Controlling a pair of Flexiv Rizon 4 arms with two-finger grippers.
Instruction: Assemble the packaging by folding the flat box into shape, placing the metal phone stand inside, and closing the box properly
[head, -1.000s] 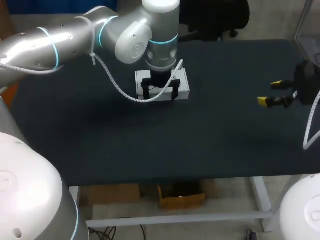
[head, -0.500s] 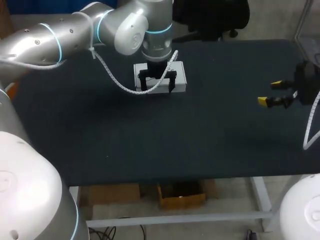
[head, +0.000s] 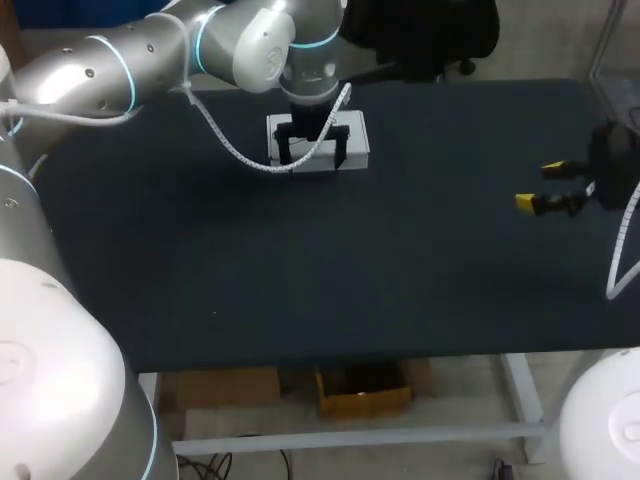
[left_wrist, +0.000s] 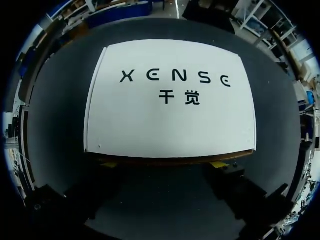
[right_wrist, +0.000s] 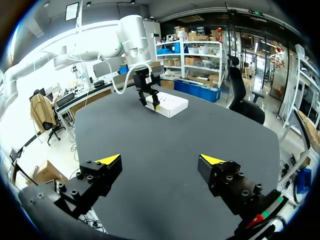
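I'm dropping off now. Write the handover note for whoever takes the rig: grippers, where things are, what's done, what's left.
Left gripper: open, fingertips at the near edge of the white box, not clamping it.
Right gripper: open, empty, over the right side of the table.
Box: lies flat at the table's far middle, looks closed.
Phone stand: not in view; cannot tell whether it is inside the box.
Done: box folded into shape, apparently shut.
Left: confirm the stand is inside, check the closure, back the left arm off.
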